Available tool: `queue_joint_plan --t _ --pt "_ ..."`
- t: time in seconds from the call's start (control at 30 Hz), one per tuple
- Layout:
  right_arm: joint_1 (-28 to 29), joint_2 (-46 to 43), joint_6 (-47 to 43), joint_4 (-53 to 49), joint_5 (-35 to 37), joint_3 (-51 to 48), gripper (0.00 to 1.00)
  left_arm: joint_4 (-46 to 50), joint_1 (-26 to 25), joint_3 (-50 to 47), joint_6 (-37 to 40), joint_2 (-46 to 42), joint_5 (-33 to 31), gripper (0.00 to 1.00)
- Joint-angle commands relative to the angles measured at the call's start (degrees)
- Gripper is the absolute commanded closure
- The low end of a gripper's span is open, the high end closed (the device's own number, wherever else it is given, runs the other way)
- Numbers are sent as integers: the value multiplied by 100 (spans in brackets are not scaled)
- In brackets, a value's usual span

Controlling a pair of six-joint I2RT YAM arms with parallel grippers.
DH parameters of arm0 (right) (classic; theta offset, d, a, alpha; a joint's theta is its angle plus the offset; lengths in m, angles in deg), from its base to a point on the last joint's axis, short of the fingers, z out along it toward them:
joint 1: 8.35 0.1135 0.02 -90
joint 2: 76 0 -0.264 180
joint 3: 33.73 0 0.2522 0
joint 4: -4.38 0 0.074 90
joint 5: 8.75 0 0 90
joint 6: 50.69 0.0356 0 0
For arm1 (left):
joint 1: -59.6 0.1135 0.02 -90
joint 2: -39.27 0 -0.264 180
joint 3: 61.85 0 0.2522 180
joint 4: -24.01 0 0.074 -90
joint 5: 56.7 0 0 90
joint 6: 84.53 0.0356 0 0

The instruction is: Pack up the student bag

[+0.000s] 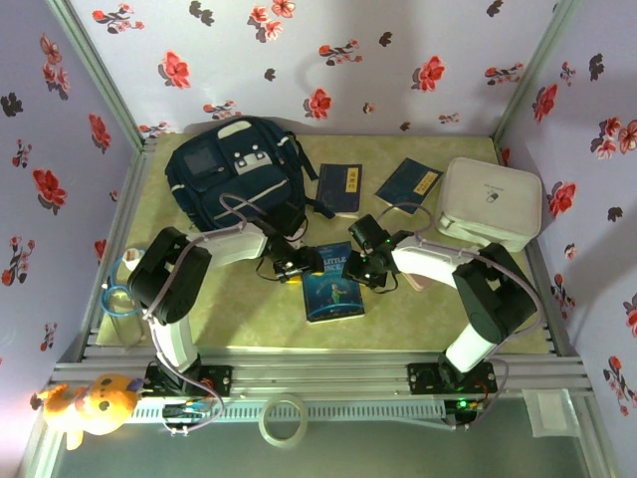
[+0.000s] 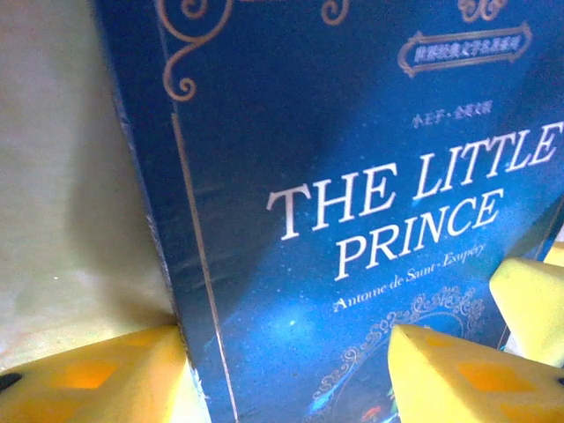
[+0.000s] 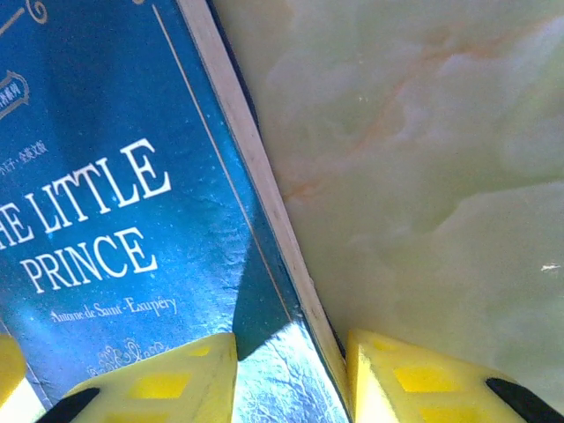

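The student bag [image 1: 234,174] is a navy backpack lying at the back left of the table. A blue book, "The Little Prince" [image 1: 333,287] [image 2: 352,176] [image 3: 115,220], lies flat in the middle. My left gripper [image 1: 299,267] [image 2: 286,352] is open astride the book's spine edge, with one yellow finger [image 2: 97,379] on the table against the spine and the other over the cover. My right gripper [image 1: 370,271] [image 3: 291,352] is open astride the book's opposite edge, its outer finger [image 3: 423,379] against the page edge and its inner finger on the cover.
Two more dark blue books [image 1: 341,189] [image 1: 408,182] lie behind the grippers. A white rounded box [image 1: 490,202] stands at the back right and a clear cup [image 1: 119,304] at the left edge. A plush toy [image 1: 90,403] and a tape roll [image 1: 282,418] lie in front of the bases.
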Motion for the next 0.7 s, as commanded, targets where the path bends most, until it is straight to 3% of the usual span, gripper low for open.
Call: queue_joint_plan --t 0.0,0.23,0.47,0.67 --pt "-3 40 -229 -88 -225 -69 63 -437 -68 -42 -290 168 -13 37" --pt "-132 0 -519 -133 -256 -55 67 -748 -172 268 -132 -88 102 48" --pt "-304 -110 -618 129 -288 -114 67 -1567 -199 -24 -434 -716 474 53" --pt "-365 99 -621 165 -319 -75 67 -2013 -199 -151 -462 -573 775 59"
